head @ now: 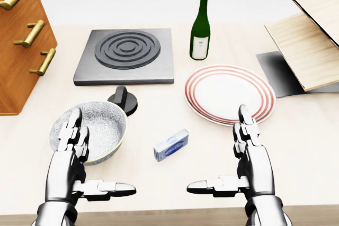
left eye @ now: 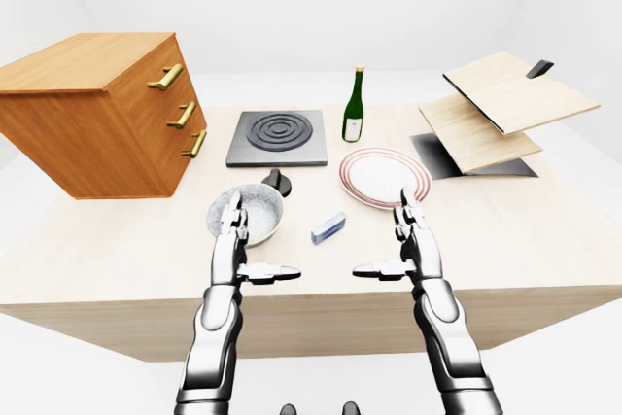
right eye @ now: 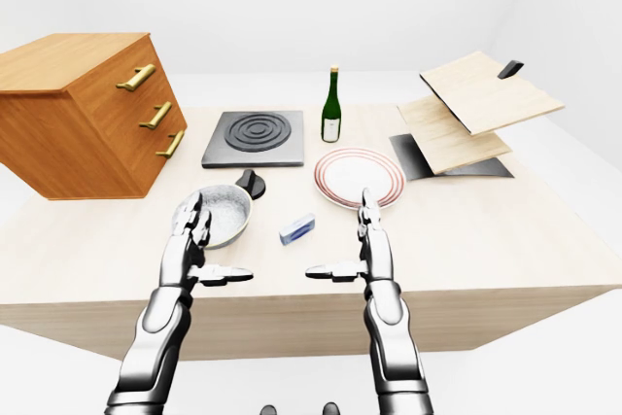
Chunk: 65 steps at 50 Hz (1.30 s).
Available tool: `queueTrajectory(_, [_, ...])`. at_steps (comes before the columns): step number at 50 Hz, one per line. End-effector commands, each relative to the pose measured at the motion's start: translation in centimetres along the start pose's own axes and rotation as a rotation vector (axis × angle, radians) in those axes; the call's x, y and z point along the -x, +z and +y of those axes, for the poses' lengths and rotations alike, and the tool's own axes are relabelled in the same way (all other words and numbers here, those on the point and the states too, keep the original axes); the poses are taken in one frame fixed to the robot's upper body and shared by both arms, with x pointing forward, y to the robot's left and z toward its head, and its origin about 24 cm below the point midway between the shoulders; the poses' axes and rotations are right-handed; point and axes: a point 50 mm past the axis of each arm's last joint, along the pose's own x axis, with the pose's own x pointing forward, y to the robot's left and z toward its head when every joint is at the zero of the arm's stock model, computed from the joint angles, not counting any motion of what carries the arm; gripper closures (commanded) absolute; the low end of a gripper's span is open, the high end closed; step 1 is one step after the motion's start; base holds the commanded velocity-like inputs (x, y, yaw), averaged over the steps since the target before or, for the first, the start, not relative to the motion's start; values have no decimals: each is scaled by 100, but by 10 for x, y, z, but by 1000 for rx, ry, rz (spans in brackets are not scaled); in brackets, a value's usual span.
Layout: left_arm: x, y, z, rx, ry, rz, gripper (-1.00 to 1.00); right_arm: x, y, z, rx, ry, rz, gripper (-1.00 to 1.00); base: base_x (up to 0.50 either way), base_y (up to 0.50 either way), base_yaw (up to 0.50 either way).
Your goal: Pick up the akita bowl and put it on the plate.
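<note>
On the pale wooden table (head: 302, 136), toward the lower left of the head view, the akita bowl (head: 105, 124) sits upright, grey-patterned, just in front of my left hand (head: 68, 166). That hand is spread open: its fingers stand straight up and overlap the bowl's near left rim in the head view, while the thumb sticks out flat toward the middle of the picture, below the bowl. I cannot tell whether the fingers touch the rim or only stand beside it; nothing is closed round the bowl. My right hand (head: 258, 169) mirrors it at the lower right, also spread, fingers up and thumb pointing inward, holding nothing. Its fingertips reach up to the lower edge of the plate (head: 229, 92), a white one with red rings, which lies flat to the right of the bowl and well apart from it. Between the bowl and the plate, nearer my hands, lies a small blue-and-white box (head: 171, 145). A black knob (head: 123, 99) rests just above the bowl's upper right rim, below a dark square hotplate (head: 127, 55). A green bottle (head: 200, 27) stands upright above the plate. A wooden drawer cabinet (left eye: 97, 114) fills the left side, and tilted wooden boards (left eye: 501, 104) sit at the far right.
</note>
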Motion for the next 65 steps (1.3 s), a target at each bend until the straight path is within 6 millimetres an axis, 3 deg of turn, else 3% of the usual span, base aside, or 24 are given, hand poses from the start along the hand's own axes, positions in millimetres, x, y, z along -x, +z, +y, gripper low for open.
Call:
queueTrajectory(1, [1,2,7,10,-5,2,-100,0,-2,-9,-16,-10,8,-100,0,0,0])
queueTrajectory(10, [1,2,6,12,-9,2,-100,1,1,-9,-4,-7,1,-100,0,0,0])
queueTrajectory(11, [2,8,7,24,-6,-5,-100,4,15,-9,-6,-10,-36,-100,0,0,0])
queueTrajectory(12, [4,22,9,29,8,-50,-100,7,31,-8,-2,10,-79,-100,0,0,0])
queueTrajectory(14, [34,115,22,142,13,-469,-100,26,110,-12,-22,19,-429,-100,0,0,0])
queueTrajectory(15, [73,187,38,213,52,-847,-100,60,178,-14,61,12,-773,-100,0,0,0])
queueTrajectory(16, [95,216,47,295,64,-1029,-100,80,202,-13,89,13,-921,-100,0,0,0])
queueTrajectory(17, [110,228,56,403,64,-1110,-100,97,223,-11,137,1,-1063,-100,0,0,0])
queueTrajectory(18, [114,234,59,451,46,-1113,-100,103,228,-11,133,-8,-1106,-100,0,0,0])
queueTrajectory(22, [112,230,55,417,35,-1035,-100,103,226,-14,-49,33,-1060,-100,0,0,0])
queueTrajectory(28, [100,226,57,383,75,-1032,-100,103,221,-10,-18,15,-1043,-100,0,0,0])
queueTrajectory(38, [107,232,59,433,69,-1062,-100,103,216,-7,15,23,-1031,-100,0,0,0])
queueTrajectory(60, [108,232,61,434,72,-1053,-100,102,214,-1,40,31,-1020,-100,14,2,50])
queueTrajectory(65, [110,232,62,442,69,-1055,-100,96,205,7,74,68,-964,-100,0,6,0])
